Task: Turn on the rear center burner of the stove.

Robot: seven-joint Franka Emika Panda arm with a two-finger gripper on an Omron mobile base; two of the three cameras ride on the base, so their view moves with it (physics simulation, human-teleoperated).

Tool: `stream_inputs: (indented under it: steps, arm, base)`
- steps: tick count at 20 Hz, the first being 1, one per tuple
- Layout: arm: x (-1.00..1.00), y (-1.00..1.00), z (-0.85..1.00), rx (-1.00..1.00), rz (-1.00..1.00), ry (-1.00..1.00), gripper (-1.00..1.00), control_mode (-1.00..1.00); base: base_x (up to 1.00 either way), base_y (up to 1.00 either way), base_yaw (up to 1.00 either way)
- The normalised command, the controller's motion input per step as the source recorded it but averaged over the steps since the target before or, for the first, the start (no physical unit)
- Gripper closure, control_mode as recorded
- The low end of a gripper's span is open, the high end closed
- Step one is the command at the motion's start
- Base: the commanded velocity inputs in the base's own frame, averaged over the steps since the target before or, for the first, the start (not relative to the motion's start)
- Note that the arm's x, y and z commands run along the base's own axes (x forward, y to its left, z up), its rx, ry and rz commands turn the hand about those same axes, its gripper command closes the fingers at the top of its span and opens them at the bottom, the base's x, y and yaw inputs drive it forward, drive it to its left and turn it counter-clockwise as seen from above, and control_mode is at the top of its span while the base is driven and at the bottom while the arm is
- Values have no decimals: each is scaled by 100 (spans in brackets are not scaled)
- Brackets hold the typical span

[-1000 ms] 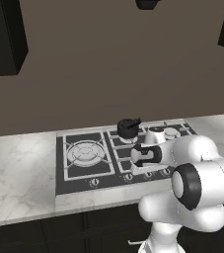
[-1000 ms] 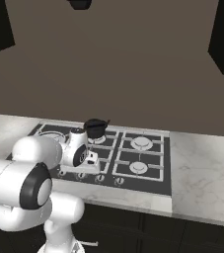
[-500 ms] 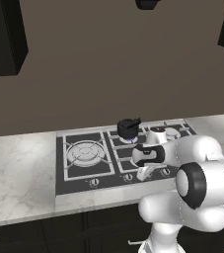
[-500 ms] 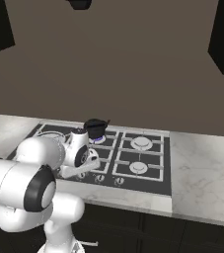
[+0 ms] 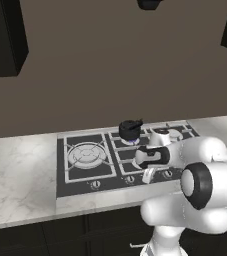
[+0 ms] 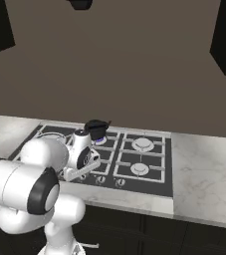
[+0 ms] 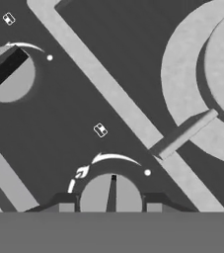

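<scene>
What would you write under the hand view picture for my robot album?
The pincer straddles a round stove knob on the black stove, with a second knob nearby.

Our arm [image 5: 205, 165] is glossy white, built of fat rounded segments with black bands at the joints; our pincer [image 7: 111, 202] ends in two small dark tips.

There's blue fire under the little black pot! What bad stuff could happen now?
1. The gripper sits around a knob. An extra twist as it lets go might change the flame or put it out.
2. The robot's wrist is close in front of the pot. Lifting carelessly, it might bump the pot off the fire.
3. I can't see what's in the pot; if it's empty, it could overheat.
</scene>
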Motion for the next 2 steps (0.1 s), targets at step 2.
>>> stream_inputs:
  steps: [2]
  arm:
    - [0,0,0,0,0,0,100,-100]
  base:
    - [0,0,0]
